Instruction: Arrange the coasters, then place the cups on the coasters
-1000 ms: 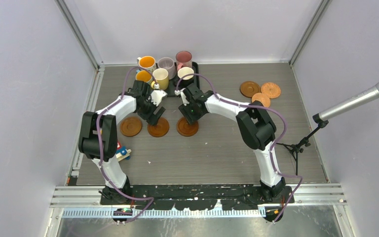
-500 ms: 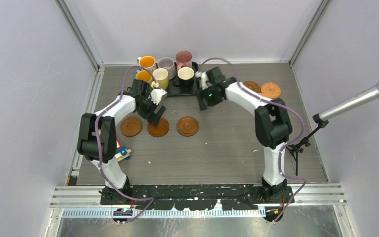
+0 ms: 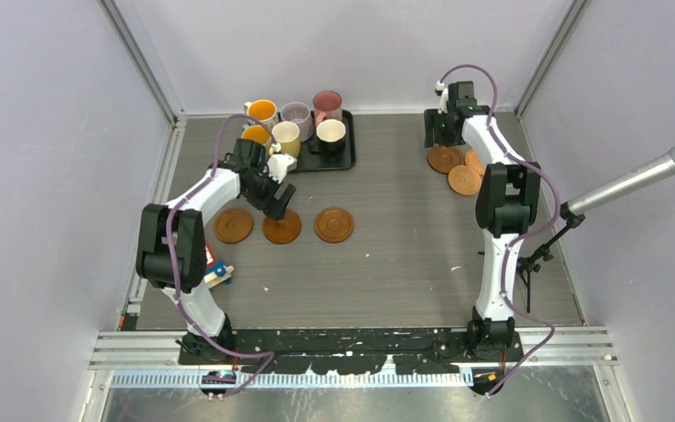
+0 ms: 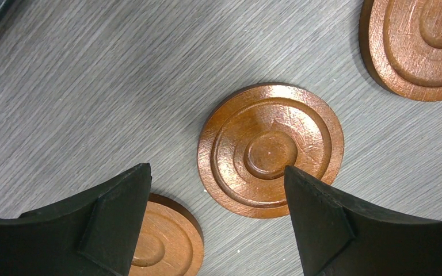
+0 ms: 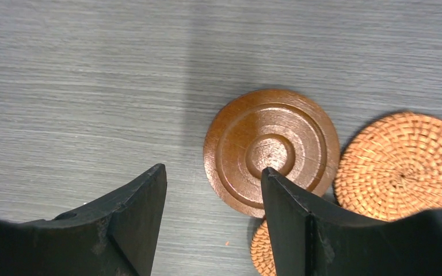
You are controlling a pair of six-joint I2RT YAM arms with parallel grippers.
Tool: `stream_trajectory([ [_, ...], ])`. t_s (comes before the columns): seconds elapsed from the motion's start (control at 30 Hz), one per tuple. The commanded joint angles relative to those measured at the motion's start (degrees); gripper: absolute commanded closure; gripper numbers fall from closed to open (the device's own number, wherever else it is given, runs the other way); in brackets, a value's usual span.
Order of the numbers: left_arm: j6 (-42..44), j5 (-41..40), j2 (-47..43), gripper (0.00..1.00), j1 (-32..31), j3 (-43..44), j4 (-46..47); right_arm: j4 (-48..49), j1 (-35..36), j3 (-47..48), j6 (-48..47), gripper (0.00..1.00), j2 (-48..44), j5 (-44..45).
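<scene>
Three wooden coasters lie in a row at mid-table: (image 3: 233,225), (image 3: 281,227), (image 3: 334,224). My left gripper (image 3: 281,202) hovers open and empty over the middle one (image 4: 270,150), with a neighbouring coaster at each side (image 4: 420,46), (image 4: 161,241). At the far right my right gripper (image 3: 440,139) is open and empty above another ringed wooden coaster (image 5: 271,150) (image 3: 445,159); its right finger (image 5: 299,230) overlaps the coaster's near edge in the wrist view. Several cups (image 3: 285,136) cluster at the back, some on the black tray (image 3: 344,160).
Two woven orange discs (image 5: 403,167), (image 3: 464,179) lie touching the wooden coaster at the right. A microphone on a stand (image 3: 633,180) reaches in from the right. A small coloured object (image 3: 218,271) lies by the left arm. Walls close in on three sides.
My right arm has swung from the third coaster in the row to the back right, over the coaster pile there. The left gripper stayed put and opened slightly wider.
</scene>
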Motion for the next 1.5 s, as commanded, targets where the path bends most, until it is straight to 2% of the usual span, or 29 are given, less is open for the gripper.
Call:
stream_trajectory([
  [0.0,-0.9,0.5,-2.1,0.12,0.4,2.2,-0.2,-2.4,1.4,4.1,-2.2,0.35,2.7,-0.7],
  [0.4,-0.7,-0.2,-2.1,0.12,0.4,3.5,-1.4,-3.2,1.3,3.9,-6.1,0.35,6.7,1.8],
  [0.73,-0.8,-0.8,-1.7,0.11,0.4,3.8,-1.0,-2.3,1.2,1.0,-7.8,0.31,7.7,6.2],
  [0.83,-0.8,-0.8,-1.6,0.11,0.4,4.0,-1.3,-2.9,1.2,0.5,-8.1,0.31,8.0,4.5],
  [1.1,-1.1,-0.6,-1.6,0.11,0.4,4.2,-1.3,-7.8,1.5,-0.3,-9.4,0.39,7.3,-3.5],
  [1.47,-1.9,-1.0,-1.5,0.11,0.4,4.1,-0.1,-7.2,8.1,-16.9,-16.2,0.47,-3.4,-7.1],
])
